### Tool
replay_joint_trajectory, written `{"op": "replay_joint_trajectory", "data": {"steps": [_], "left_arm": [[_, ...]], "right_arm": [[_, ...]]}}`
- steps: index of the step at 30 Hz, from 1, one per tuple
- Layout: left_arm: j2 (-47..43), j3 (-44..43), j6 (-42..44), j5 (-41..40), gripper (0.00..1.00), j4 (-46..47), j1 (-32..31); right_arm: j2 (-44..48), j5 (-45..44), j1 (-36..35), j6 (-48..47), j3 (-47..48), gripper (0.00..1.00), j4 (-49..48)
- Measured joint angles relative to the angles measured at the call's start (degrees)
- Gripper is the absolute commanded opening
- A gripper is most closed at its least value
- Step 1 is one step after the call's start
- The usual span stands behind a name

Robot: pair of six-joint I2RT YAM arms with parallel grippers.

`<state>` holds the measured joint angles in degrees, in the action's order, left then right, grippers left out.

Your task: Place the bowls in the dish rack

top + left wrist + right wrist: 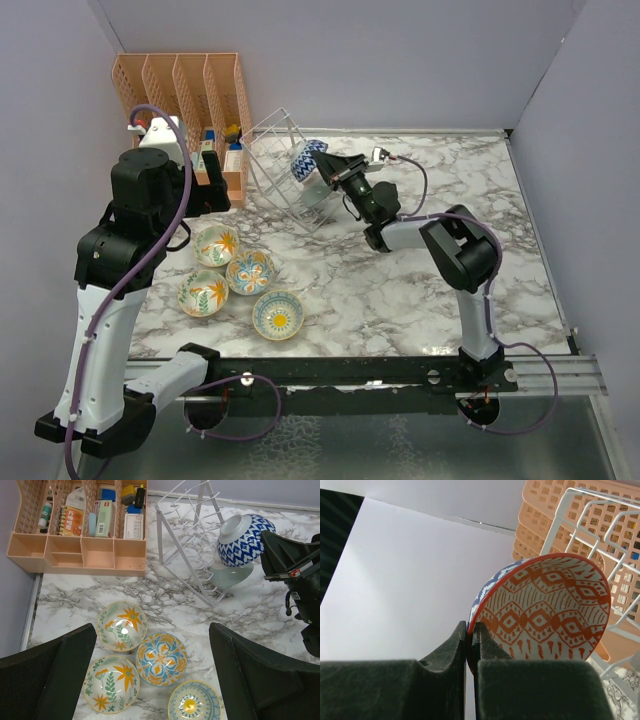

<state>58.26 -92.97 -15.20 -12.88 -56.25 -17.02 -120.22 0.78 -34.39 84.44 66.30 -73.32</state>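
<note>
My right gripper (pixel 325 168) (pixel 470 627) is shut on the rim of a bowl (pixel 308 160) (pixel 545 605) that is blue-and-white outside and red-patterned inside. It holds the bowl tilted at the wire dish rack (pixel 275 150) (pixel 185 540) (pixel 570 515). A plain teal bowl (pixel 231 575) rests in the rack's low end, just under the held bowl (pixel 242 540). Several painted bowls stand on the table: two with orange flowers (pixel 215 243) (pixel 203 293), a blue-orange one (pixel 250 271) (pixel 161 658), and one with a yellow centre (pixel 278 314) (pixel 192 705). My left gripper (pixel 208 190) (pixel 152 630) is open and empty above them.
An orange slotted organiser (pixel 185 90) (pixel 75 545) with small items stands at the back left, close beside the rack. Walls close off the left, back and right. The marble table (pixel 440 280) extends to the right of the bowls.
</note>
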Motion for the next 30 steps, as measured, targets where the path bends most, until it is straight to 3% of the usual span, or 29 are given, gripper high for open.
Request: {"op": "replay_joint_trajectory", "data": {"steps": [23, 30], "left_arm": [[0.0, 2.0, 0.0, 1.4, 0.99, 0.0, 0.0], [0.0, 2.0, 0.0, 1.6, 0.99, 0.0, 0.0]], "right_arm": [[-6.6, -4.5, -1.0, 3.9, -0.9, 0.01, -4.2], [-7.4, -5.5, -1.2, 5.3, -1.1, 0.09, -5.3]]}}
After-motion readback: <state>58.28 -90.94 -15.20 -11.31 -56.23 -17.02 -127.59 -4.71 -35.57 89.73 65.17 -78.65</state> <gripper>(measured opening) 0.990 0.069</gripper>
